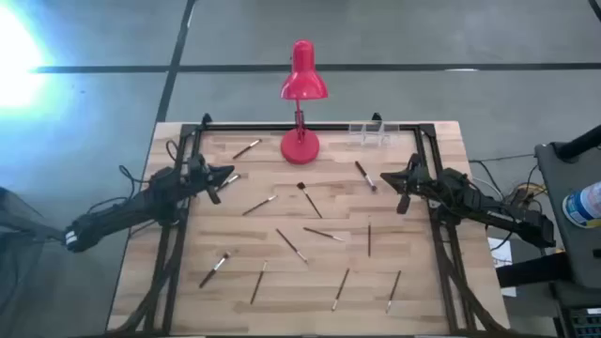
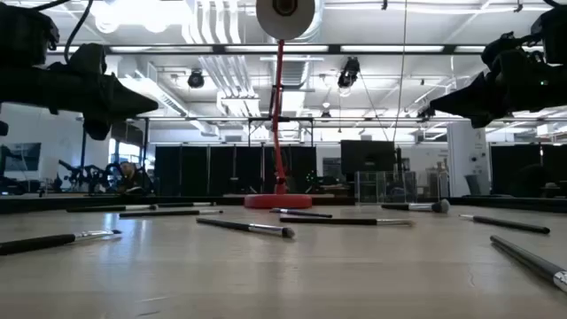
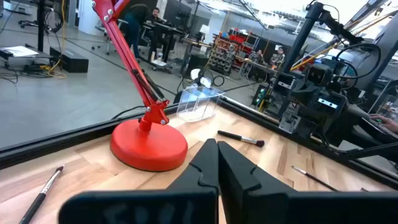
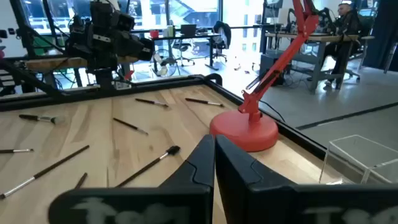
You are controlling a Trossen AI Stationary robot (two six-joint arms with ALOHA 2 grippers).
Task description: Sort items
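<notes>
Left gripper (image 1: 228, 176) closed, empty, above table's (image 1: 423, 291) left side. Right gripper (image 1: 389, 177) same, opposite. Brushes (image 1: 292, 244) scattered between.

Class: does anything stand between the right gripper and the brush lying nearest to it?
Nothing visible does. The right gripper, shut, hangs over the table's right side; the nearest brush lies just inward on bare wood, with the red lamp farther off.

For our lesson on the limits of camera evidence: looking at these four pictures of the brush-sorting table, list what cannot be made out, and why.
1. High view: the thin wooden-handled brushes are too small to tell bristle shapes.
2. Low view: the red desk lamp has its shade cut off by the top edge.
3. Right wrist view: the clear plastic box is cut off by the edge, so its contents are unseen.
4. Left wrist view: the left gripper hides the table beneath it.
</notes>
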